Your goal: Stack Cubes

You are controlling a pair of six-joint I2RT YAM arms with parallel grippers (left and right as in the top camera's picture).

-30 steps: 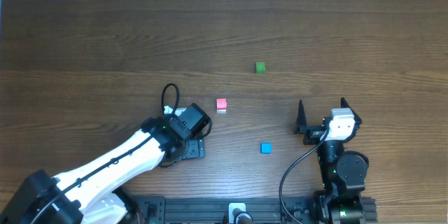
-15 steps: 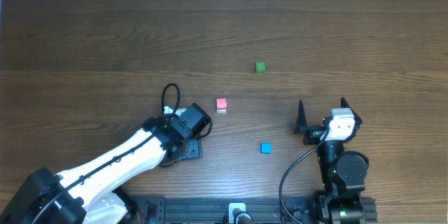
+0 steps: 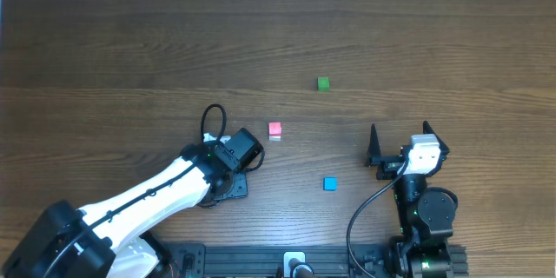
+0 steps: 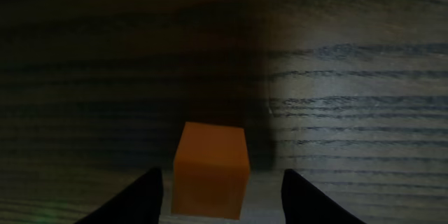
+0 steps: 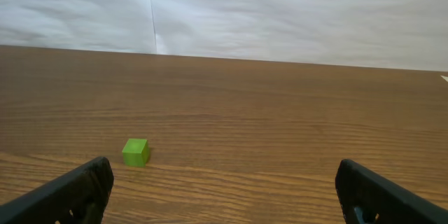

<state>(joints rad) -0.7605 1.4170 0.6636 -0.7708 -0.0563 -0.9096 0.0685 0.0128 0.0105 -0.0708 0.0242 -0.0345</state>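
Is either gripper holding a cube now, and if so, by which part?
Nothing is held. The left gripper stands open around the orange cube, gaps on both sides; the right gripper is open and empty.

Five small cubes, each flat on the wooden table (image 3: 130, 43) except the pink one, stacked on a white one.
- Green cube (image 3: 323, 83): farthest from the arm bases, right of centre.
- Pink cube (image 3: 275, 129): near centre, left of green and closer to the bases.
- Blue cube (image 3: 330, 183): closest of these three to the bases, roughly in line with green. All three are well apart.
- Orange cube (image 4: 211, 170): square to the table, in shadow, between the spread fingers of the left gripper (image 4: 220, 182), with a gap on each side.
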